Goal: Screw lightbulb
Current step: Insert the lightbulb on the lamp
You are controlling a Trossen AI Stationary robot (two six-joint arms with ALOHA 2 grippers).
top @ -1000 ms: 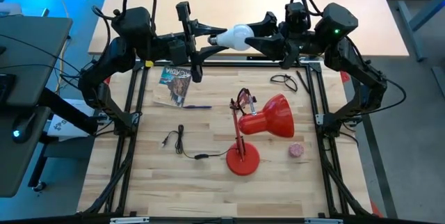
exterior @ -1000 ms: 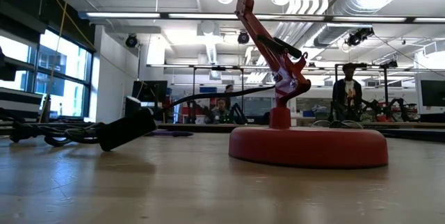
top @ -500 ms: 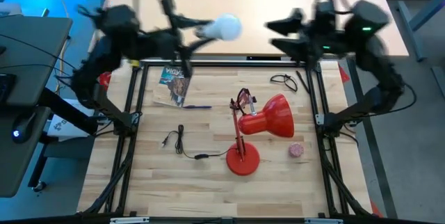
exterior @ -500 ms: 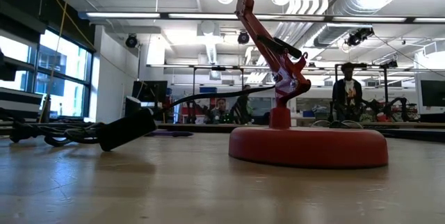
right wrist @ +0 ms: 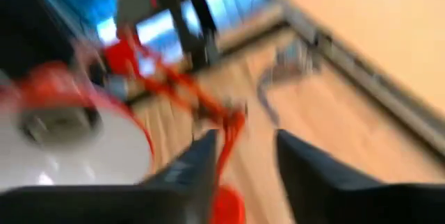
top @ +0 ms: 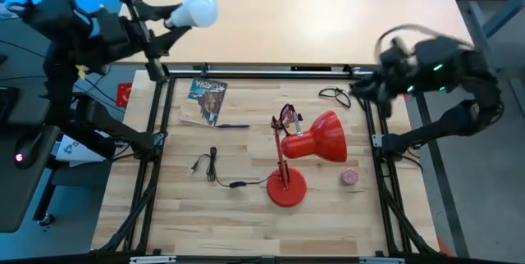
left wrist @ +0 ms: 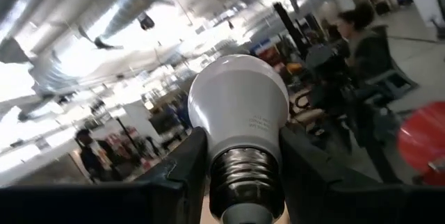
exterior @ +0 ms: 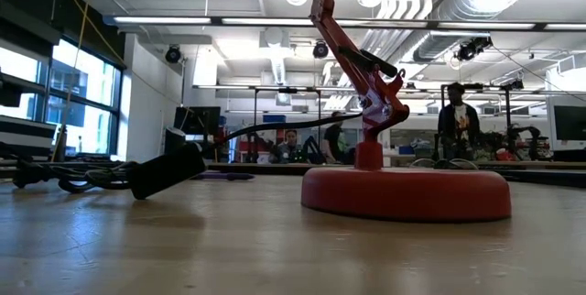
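Note:
The white lightbulb (top: 198,10) is high above the table's far left corner, and my left gripper (top: 166,23) is shut on it. In the left wrist view the bulb (left wrist: 239,106) fills the middle, its round end pointing away from the gripper (left wrist: 245,182). The red lamp stands by its round base (top: 287,188) at the table's middle, with its shade (top: 318,138) tipped low. My right gripper (top: 364,92) is at the far right, blurred. In its own view the gripper (right wrist: 243,158) is open with nothing between the fingers and looks toward the shade (right wrist: 76,140). My left gripper pinches the bulb's white neck between its two fingers (left wrist: 182,172), one on each side. The fingers come roughly level from the table's left, in line with the bulb. The bulb is lifted clear, its glass end pointing toward the table's right.
On the table lie a booklet (top: 205,98), glasses (top: 335,93), a black cord (top: 215,170) and a pink ball (top: 350,177). Black frame rails (top: 156,133) run along the table's sides. People stand in the room beyond (exterior: 456,123).
My right gripper has let go of the bulb's glass end, drawn back toward the table's right edge and tipped downward. My left gripper has carried the bulb toward the far left corner, rolling as it went; the bulb stays lifted clear.

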